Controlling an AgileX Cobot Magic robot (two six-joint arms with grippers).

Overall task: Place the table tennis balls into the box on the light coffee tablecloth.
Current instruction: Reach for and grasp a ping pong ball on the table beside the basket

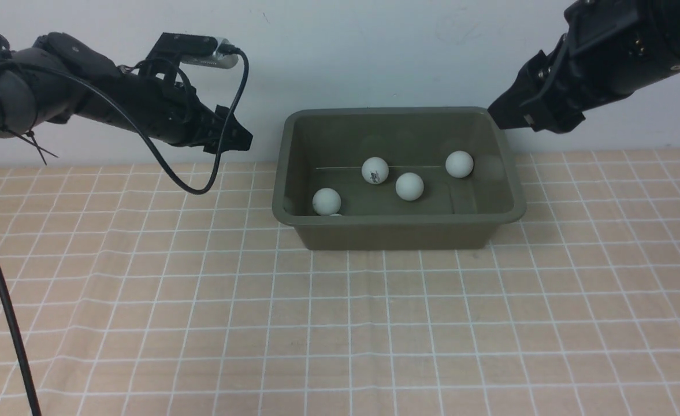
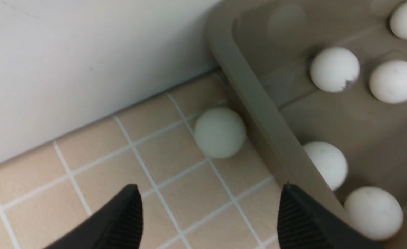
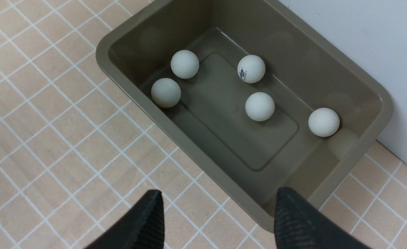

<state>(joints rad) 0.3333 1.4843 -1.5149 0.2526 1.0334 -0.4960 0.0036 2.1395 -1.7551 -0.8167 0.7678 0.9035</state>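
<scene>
The olive-green box (image 1: 398,230) stands on the light coffee tablecloth (image 1: 340,323) against the back wall. Five table tennis balls lie in it, among them a logo ball (image 3: 251,68) and plain ones (image 3: 259,106) (image 3: 323,121). A sixth ball (image 2: 220,132) lies on the cloth outside the box, touching its outer wall near the back wall; the front view does not show it. My left gripper (image 2: 208,192) is open and empty, above the cloth short of that ball, and left of the box in the front view (image 1: 238,138). My right gripper (image 3: 217,202) is open and empty, raised over the box's right end (image 1: 500,118).
A white wall (image 1: 374,52) runs right behind the box. A thin black rod (image 1: 2,294) and a looping cable (image 1: 201,185) hang at the left. The checked cloth stretches in front of the box.
</scene>
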